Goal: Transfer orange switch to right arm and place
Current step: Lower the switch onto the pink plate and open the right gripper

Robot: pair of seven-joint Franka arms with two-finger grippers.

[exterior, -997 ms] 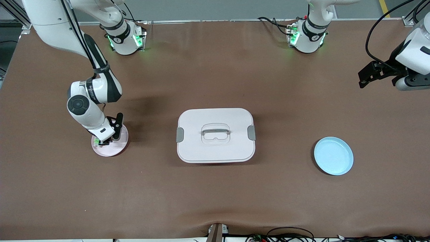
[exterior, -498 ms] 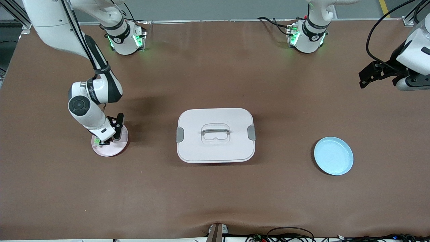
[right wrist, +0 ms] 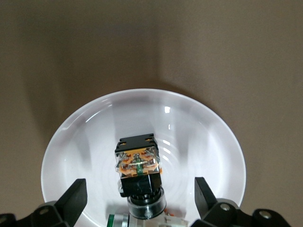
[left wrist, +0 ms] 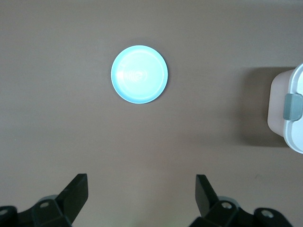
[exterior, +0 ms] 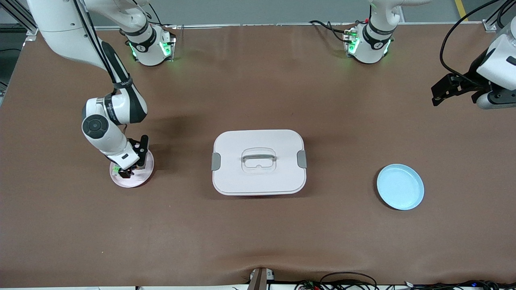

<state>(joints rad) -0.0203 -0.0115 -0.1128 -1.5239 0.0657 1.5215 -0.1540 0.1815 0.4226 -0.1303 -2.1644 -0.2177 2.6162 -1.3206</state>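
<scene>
**Orange switch lies on the pink plate under the right gripper**

The orange switch (right wrist: 138, 163) rests inside the pink plate (exterior: 142, 177), a small black block with an orange middle and a round collar at one end. In the right wrist view it lies on the plate's floor between the two spread fingers (right wrist: 71, 201), with clear space on each side, so nothing pinches it. Just beside its collar end sits a small pale part with a green face (right wrist: 116, 219), also in the plate.

The right gripper (exterior: 131, 161) is down over the plate, its jaws open and straddling the switch. The right arm (exterior: 107, 117) comes in from its base at the top of the front view and bends sharply down to the plate.

The pink plate stands on the brown desk (exterior: 258, 241) toward the right arm's end. Taking the plate as the landmark, a pale lidded box (exterior: 259, 162) with a handle on top and grey clips at its ends sits well apart from it, toward the left arm's end. A light blue plate (exterior: 400, 186) lies still farther that way, slightly nearer the front camera.

The left gripper (exterior: 443, 90) waits in the air over the left arm's end of the desk, jaws wide open and holding nothing; its wrist view looks down on the blue plate (left wrist: 139, 74).
</scene>
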